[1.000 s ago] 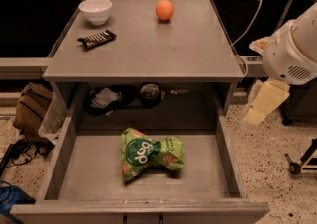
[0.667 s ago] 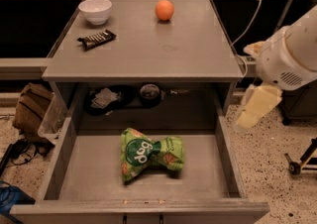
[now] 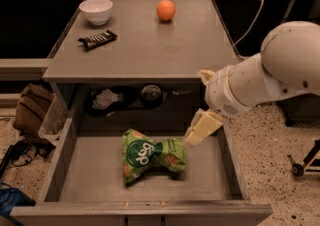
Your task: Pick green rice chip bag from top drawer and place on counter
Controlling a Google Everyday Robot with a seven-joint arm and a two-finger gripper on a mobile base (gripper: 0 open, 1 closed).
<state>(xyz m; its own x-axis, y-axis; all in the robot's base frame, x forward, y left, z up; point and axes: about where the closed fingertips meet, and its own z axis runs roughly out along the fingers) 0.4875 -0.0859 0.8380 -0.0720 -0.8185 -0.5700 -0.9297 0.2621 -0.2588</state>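
Plainly, top drawer (image 3: pixel 95 172) holds green rice chip bag (image 3: pixel 152 155), hand (image 3: pixel 200 131) seemingly just beside.

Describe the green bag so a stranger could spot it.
Below the counter, the top drawer stands open. On its floor lies the green rice chip bag, the gripper by its right end. Nothing else here is bright green and crinkled.

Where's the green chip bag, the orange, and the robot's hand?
green rice chip bag (image 3: pixel 140 154): camera view, on its round logo.
orange (image 3: pixel 166 10): camera view, its middle.
gripper (image 3: pixel 193 138): camera view, its tip, just right of the bag.
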